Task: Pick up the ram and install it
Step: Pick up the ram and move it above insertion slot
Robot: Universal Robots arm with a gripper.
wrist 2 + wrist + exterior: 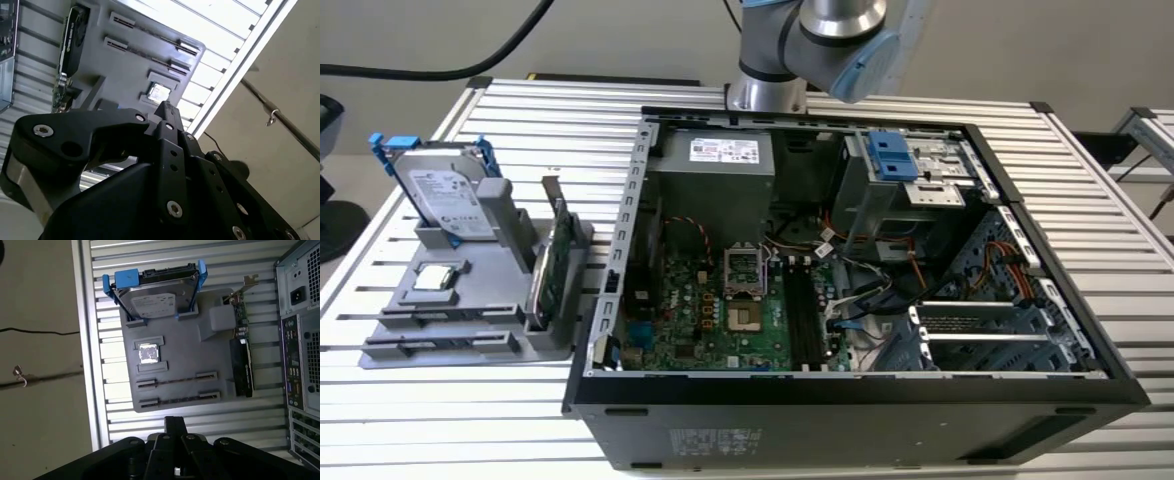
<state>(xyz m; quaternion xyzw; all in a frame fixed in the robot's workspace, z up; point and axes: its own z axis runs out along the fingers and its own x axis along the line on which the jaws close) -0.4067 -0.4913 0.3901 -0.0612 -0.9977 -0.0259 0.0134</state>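
My gripper (175, 424) hangs high over the table beside the grey parts holder (190, 355), outside the computer case; its black fingers (167, 109) are pressed together with nothing between them. The holder's two long narrow slots (177, 381) each hold a thin ram stick. In the exterior view a slim dark strip (801, 315) runs along the memory slots next to the processor socket (744, 268) on the motherboard; I cannot tell whether it is more ram or a bare slot. The arm (834, 40) rises behind the case.
On the holder (467, 290) stand a silver hard drive (447, 195) with blue rails, a green card (554, 265) with a metal bracket, and a small square chip (438, 277). The open case (854, 400) lies at the exterior view's right, full of cables and drive cages.
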